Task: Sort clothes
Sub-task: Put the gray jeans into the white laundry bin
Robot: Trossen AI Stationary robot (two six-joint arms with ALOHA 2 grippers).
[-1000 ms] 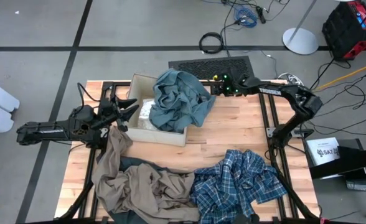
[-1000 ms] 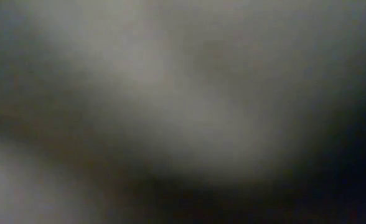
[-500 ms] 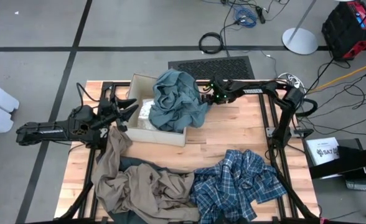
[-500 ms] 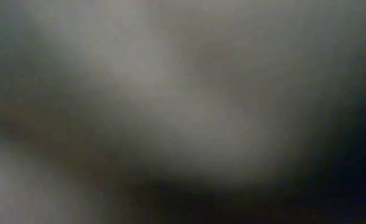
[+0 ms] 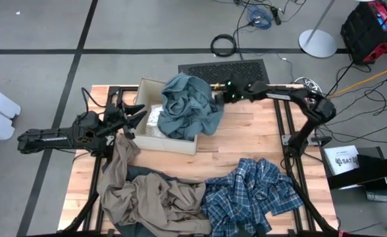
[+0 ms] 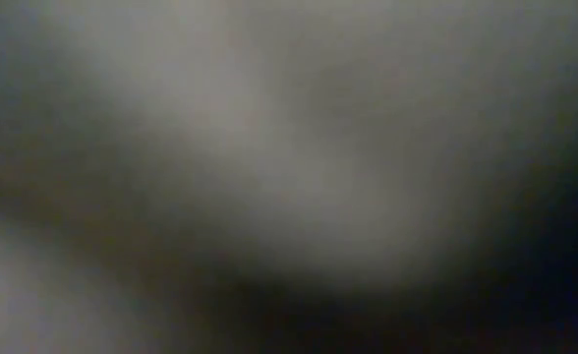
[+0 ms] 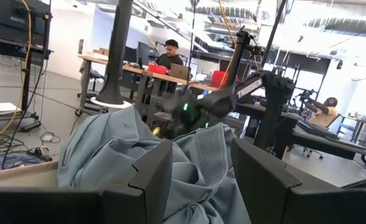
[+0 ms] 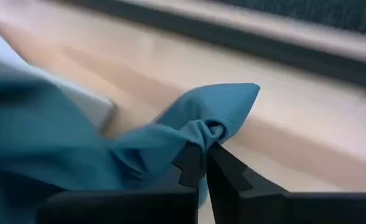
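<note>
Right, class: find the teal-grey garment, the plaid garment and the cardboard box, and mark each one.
teal-grey garment [image 5: 190, 105], high view, middle of the bunched fabric.
plaid garment [image 5: 249, 194], high view, centre of the crumpled cloth.
cardboard box [image 5: 170, 143], high view, its near wall.

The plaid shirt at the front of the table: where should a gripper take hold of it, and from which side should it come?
My advice: come straight down on the plaid shirt and pinch one raised fold near its middle. It lies crumpled and loose on the table, with folds a two-finger gripper could close on. Its left edge meets the khaki garment, so stay away from that side.
</note>
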